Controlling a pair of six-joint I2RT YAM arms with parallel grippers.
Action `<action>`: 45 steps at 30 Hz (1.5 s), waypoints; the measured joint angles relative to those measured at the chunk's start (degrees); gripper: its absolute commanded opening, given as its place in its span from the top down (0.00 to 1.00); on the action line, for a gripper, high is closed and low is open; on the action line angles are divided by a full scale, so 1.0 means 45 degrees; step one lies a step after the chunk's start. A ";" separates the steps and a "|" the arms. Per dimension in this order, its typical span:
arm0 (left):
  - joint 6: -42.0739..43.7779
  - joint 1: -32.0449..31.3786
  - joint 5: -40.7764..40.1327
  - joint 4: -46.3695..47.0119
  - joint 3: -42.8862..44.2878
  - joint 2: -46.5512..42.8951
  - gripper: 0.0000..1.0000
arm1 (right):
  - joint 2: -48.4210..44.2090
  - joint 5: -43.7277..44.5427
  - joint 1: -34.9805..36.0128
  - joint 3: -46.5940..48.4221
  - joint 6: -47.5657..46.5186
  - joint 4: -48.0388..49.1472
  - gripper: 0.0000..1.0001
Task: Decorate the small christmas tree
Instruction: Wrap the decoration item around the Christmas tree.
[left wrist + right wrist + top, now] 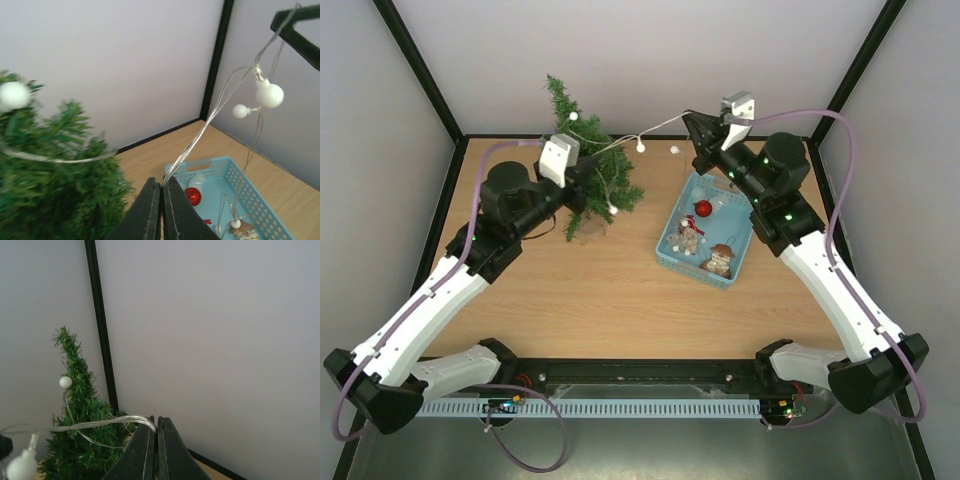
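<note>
Seen at the far left of the wooden surface (620,300), close to the back wall: the small christmas tree (585,135), upright, dark green and bristly, with a white bulb (65,382) near its top and loops of thin wire draped over the branches.

Pinched between the pressed-together fingers of the left gripper (161,189), right against the tree: a silvery light string (657,126). Pinched again further along by the right gripper (156,421), likewise squeezed shut on the wire and raised over the far end of a light blue basket (690,270). Stretched through the air between the two grips, sagging slightly, with two more white bulbs (640,146) dangling from it. Trailing down from the right gripper into the basket, more of the same wire.

Resting on the surface right of centre, well apart from the tree: the basket itself, holding a red bauble (703,208), two small figurine ornaments (688,237) and a few white bulbs. Reaching in from the near corners, both white-and-black arms (435,300), left toward the tree, right toward the basket's far end.
</note>
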 measured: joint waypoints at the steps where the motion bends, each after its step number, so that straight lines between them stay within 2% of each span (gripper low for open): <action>1: -0.0073 0.0194 -0.0029 -0.0117 0.0000 -0.0092 0.97 | 0.0165 -0.0024 0.0000 0.0053 -0.0175 -0.0019 0.98; 6: -0.0272 0.0971 -0.0024 -0.0631 0.0000 -0.0389 0.98 | 0.0952 -0.0505 0.0073 0.0034 -0.0544 -0.0049 0.98; 10: -0.0350 0.1331 -0.0170 -0.1146 0.0000 -0.0389 0.98 | 0.1205 -0.1326 0.0073 -0.1059 -0.0631 0.0034 0.98; 16: -0.0427 0.1865 -0.0364 -0.1549 0.0000 -0.0330 0.98 | 0.2210 -0.2501 0.0087 -0.1627 -0.1122 -0.0500 0.90; 22: -0.0568 0.2239 -0.0350 -0.1676 0.0000 -0.0160 0.98 | 0.2429 -0.3060 0.0180 -0.2229 -0.1545 -0.0447 0.72; 26: -0.0627 0.2453 -0.0296 -0.1661 0.0000 -0.0136 0.98 | 0.2375 -0.3211 0.0321 -0.3395 -0.1778 -0.0141 0.58; 29: -0.0675 0.2584 -0.0175 -0.1617 0.0000 -0.0078 0.98 | 0.2375 -0.3317 0.0534 -0.4303 -0.2084 -0.0155 0.53; 39: -0.0816 0.2647 0.0063 -0.1598 0.0000 0.0180 0.98 | 0.3123 -0.3050 0.1501 -0.6110 -0.2817 0.1083 0.53; 45: -0.0889 0.2647 0.0136 -0.1559 0.0000 0.0175 0.98 | 0.3706 -0.2540 0.1496 -0.6591 -0.2963 0.1637 0.58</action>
